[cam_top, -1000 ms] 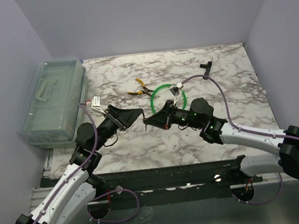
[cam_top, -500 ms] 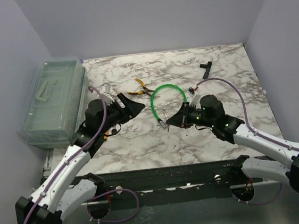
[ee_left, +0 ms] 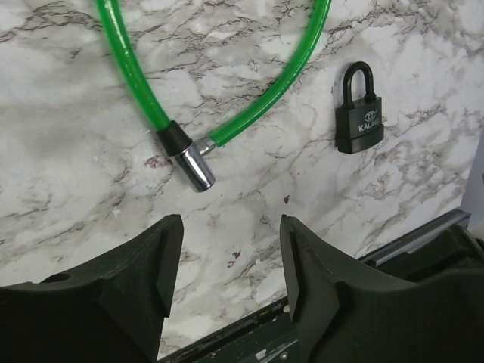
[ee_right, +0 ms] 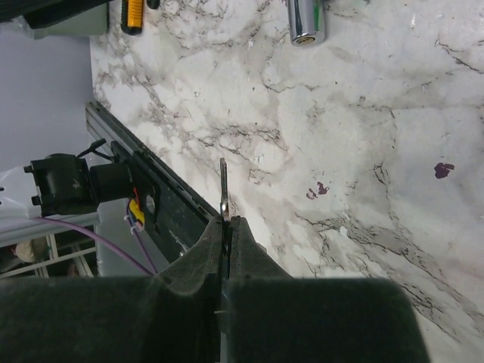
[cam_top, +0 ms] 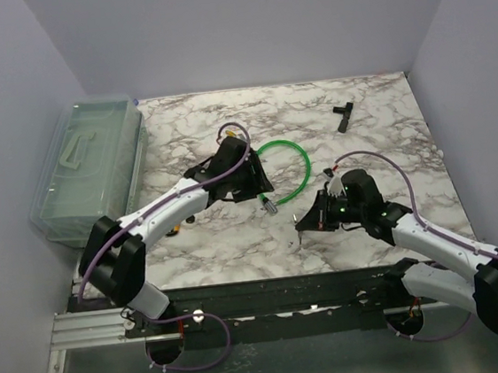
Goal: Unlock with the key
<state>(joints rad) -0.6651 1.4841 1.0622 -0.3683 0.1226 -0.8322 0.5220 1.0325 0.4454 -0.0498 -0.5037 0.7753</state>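
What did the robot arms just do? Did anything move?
The open left claw reached forward and to the right, and now hangs over the green cable. The right claw, pinching the key, pulled back toward the near edge. The green cable and plastic box stayed put.

Lab cell: plain walls [cam_top: 241, 27], marble tabletop [cam_top: 237, 241]

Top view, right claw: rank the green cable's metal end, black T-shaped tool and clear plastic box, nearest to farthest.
1. Green cable's metal end: just left of the right claw.
2. Black T-shaped tool: toward the back, right side.
3. Clear plastic box: far left edge.
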